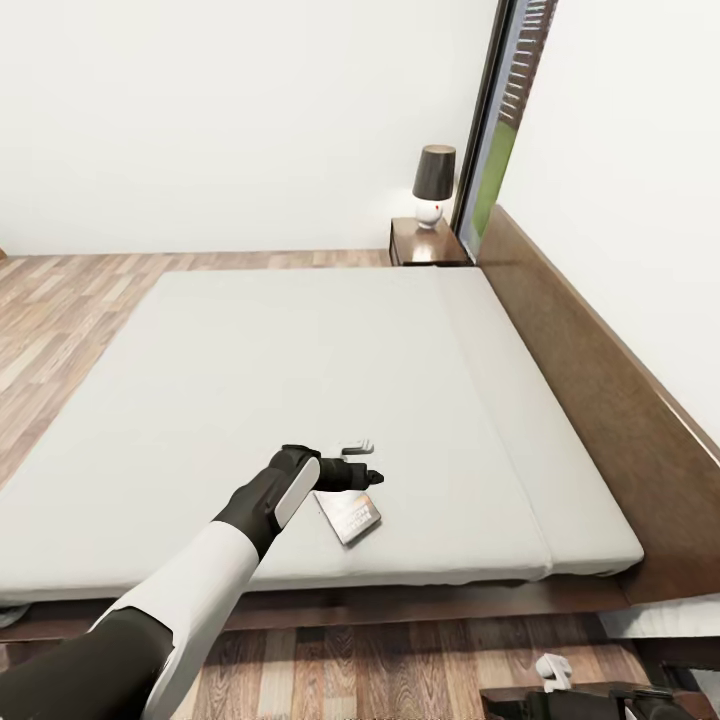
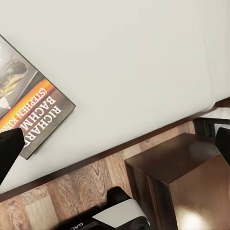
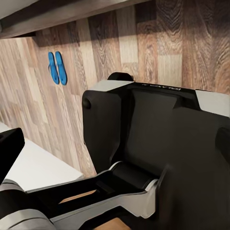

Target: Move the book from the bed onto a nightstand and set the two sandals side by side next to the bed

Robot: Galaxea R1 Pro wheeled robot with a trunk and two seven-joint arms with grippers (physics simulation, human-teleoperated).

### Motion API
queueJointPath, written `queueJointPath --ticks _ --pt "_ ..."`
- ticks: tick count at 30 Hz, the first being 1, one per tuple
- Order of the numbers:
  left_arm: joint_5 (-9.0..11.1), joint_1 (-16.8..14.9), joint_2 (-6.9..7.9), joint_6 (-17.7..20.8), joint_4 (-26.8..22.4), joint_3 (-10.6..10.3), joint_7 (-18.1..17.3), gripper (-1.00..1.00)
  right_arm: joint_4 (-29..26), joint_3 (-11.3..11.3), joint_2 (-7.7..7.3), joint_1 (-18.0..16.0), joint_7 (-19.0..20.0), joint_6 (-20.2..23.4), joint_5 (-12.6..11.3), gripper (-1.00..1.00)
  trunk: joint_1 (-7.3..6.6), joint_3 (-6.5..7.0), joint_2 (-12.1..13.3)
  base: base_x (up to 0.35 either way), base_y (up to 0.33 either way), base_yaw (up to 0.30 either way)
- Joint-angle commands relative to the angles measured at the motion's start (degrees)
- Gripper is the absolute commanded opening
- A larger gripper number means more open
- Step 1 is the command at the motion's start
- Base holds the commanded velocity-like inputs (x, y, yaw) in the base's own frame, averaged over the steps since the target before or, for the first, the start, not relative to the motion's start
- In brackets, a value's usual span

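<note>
Hovering over the thin dark-grey orange-banded paperback book [image 1: 349, 515] on the light grey mattress [image 1: 300, 380], our left gripper [image 1: 366, 462] stands wide. We cannot tell our right gripper's state. 2 bright blue sandals [image 3: 57, 67] lie side by side.

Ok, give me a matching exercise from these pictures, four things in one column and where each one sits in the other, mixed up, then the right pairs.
Things:
1. book
2. sandals
3. lamp
4. left gripper

Places:
A. on the far nightstand
B. over the mattress, just beyond the book
C. on the wood floor, side by side
D. flat on the mattress near its front edge

Pairs: 1-D, 2-C, 3-A, 4-B
</note>
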Motion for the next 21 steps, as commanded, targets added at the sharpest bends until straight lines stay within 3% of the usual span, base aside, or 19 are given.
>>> queueJointPath --ticks 1,21 --pt "-0.3 0.0 0.0 0.2 0.0 0.0 -0.3 1.0 0.0 0.0 -0.02 0.0 0.1 0.6 -0.5 1.0 0.03 -0.18 -0.1 0.0 0.0 0.0" --pt "-0.3 0.0 0.0 0.2 0.0 0.0 -0.3 1.0 0.0 0.0 -0.02 0.0 0.1 0.6 -0.5 1.0 0.03 -2.02 -0.1 0.0 0.0 0.0"
